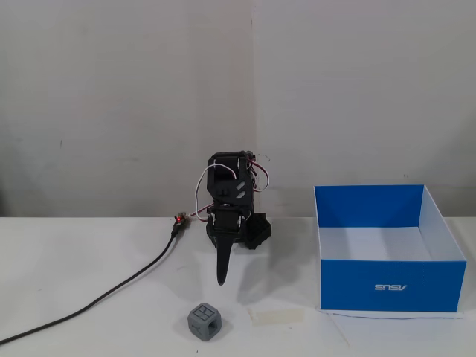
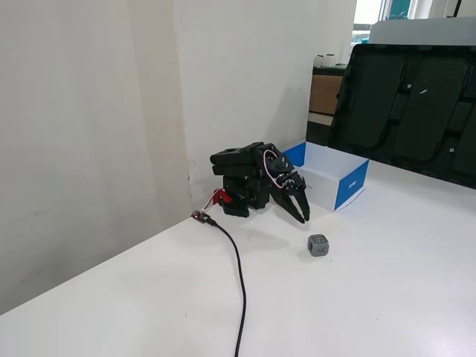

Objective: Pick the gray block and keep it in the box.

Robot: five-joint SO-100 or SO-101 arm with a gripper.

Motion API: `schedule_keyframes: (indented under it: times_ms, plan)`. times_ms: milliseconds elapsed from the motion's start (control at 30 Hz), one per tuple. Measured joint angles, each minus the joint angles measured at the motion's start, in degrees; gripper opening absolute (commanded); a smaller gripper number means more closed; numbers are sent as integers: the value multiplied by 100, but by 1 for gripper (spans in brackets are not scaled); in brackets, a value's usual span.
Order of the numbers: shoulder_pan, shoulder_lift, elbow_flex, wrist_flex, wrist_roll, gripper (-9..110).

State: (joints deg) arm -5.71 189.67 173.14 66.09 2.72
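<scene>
The gray block (image 1: 205, 321) is a small cube with dark recessed marks, standing alone on the white table near the front; it also shows in the other fixed view (image 2: 317, 245). The box (image 1: 387, 286) is blue at the front and back, with white sides and a white floor, open-topped and empty, to the right of the arm; it also shows behind the arm in the other fixed view (image 2: 351, 185). The black arm is folded low. My gripper (image 1: 221, 280) points down at the table, behind and slightly right of the block and clear of it. Its fingers lie close together and hold nothing (image 2: 305, 218).
A black cable (image 1: 111, 294) runs from the arm's base to the front left of the table (image 2: 238, 275). A pale tape patch (image 1: 277, 315) lies between block and box. Black panels (image 2: 409, 97) stand behind the table's far side. A wall is close behind the arm.
</scene>
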Motion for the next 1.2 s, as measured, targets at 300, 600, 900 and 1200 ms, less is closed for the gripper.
schedule_keyframes:
  times_ms: [300, 600, 900, 1200]
  plan:
    - [114, 0, 0, 0, 360, 0]
    - [272, 0, -123, 0, 721, 0]
    - [264, -571, -352, -185, 914, 0]
    - [255, -2593, -1274, -562, 1292, 0]
